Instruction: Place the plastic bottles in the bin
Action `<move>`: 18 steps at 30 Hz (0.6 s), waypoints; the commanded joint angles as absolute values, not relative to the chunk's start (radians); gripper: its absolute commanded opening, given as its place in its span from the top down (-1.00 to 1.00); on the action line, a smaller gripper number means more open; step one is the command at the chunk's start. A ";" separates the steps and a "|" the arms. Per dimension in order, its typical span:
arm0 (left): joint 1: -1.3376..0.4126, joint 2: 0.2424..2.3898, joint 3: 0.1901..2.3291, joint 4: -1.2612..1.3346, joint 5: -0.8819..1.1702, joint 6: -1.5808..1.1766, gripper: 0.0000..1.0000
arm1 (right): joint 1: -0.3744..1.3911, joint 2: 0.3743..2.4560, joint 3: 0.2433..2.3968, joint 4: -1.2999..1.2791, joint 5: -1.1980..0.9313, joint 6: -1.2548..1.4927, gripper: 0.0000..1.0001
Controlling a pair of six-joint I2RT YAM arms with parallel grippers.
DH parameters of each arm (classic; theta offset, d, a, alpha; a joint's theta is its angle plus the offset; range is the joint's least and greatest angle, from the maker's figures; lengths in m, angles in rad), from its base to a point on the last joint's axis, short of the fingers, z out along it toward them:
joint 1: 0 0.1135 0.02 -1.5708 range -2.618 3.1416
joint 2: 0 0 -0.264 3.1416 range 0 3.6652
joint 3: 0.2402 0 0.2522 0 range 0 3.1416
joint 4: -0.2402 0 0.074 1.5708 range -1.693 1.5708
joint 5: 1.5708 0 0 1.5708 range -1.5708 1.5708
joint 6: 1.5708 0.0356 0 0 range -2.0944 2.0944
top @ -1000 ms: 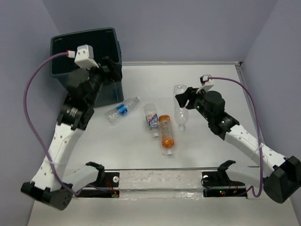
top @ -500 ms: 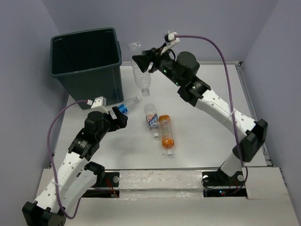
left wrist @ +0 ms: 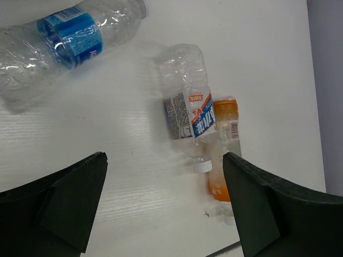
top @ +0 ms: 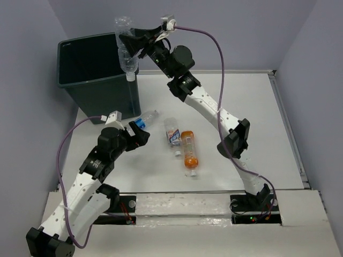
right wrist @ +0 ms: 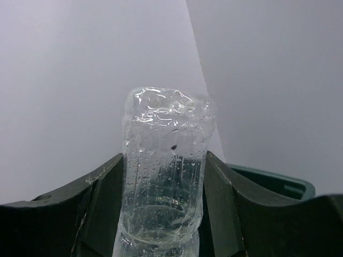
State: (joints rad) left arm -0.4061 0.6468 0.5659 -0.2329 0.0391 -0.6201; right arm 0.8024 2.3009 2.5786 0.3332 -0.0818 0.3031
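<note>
My right gripper is shut on a clear empty plastic bottle and holds it cap-down above the right rim of the dark grey-green bin. In the right wrist view the bottle stands between the fingers, with the bin's rim behind. My left gripper is open and empty above the table, beside the blue-labelled bottle. In the left wrist view the gripper has the blue-labelled bottle, a white-and-orange-labelled bottle and an orange-liquid bottle ahead of it.
The white-and-orange-labelled bottle and the orange-liquid bottle lie side by side mid-table. Purple cables loop from both wrists. Lavender walls close in the table at the back and sides.
My right arm swung from mid-table up and left, carrying the clear bottle over the bin. My left arm left the bin and came down beside the blue-labelled bottle.
</note>
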 commanded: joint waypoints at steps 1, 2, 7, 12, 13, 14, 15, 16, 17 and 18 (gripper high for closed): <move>-0.410 0.635 0.526 -0.158 0.139 -0.660 -0.98 | 0.833 2.356 2.641 0.713 0.029 0.298 0.47; -0.410 0.634 0.522 -0.155 0.149 -0.663 -0.98 | 0.842 2.394 2.686 0.763 0.075 0.287 0.47; -0.410 0.594 0.506 -0.160 0.133 -0.675 -0.98 | 0.842 2.484 2.716 0.903 0.198 0.230 0.50; -0.410 0.578 0.485 -0.146 0.124 -0.698 -0.98 | 0.828 2.566 2.767 0.907 0.207 0.250 0.50; -0.410 0.586 0.483 -0.143 0.123 -0.699 -0.98 | 0.828 2.575 2.749 0.913 0.209 0.244 0.49; -0.411 0.589 0.482 -0.141 0.123 -0.701 -0.98 | 0.828 2.586 2.749 0.914 0.212 0.236 0.49; -0.411 0.594 0.480 -0.140 0.120 -0.703 -0.98 | 0.828 2.597 2.756 0.914 0.212 0.229 0.49; -0.411 0.598 0.479 -0.137 0.118 -0.712 -0.98 | 0.828 2.605 2.764 0.913 0.210 0.210 0.49; -0.410 0.598 0.477 -0.127 0.118 -0.716 -0.98 | 0.828 2.609 2.769 0.911 0.210 0.201 0.49; -0.411 0.600 0.471 -0.121 0.118 -0.718 -0.98 | 0.819 2.605 2.757 0.914 0.209 0.193 0.49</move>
State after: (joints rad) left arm -0.4065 0.5930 0.4896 -0.1799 0.1055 -0.6983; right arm 0.8280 2.6091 2.7289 0.8154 0.1764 0.2440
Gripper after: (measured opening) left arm 0.989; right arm 0.611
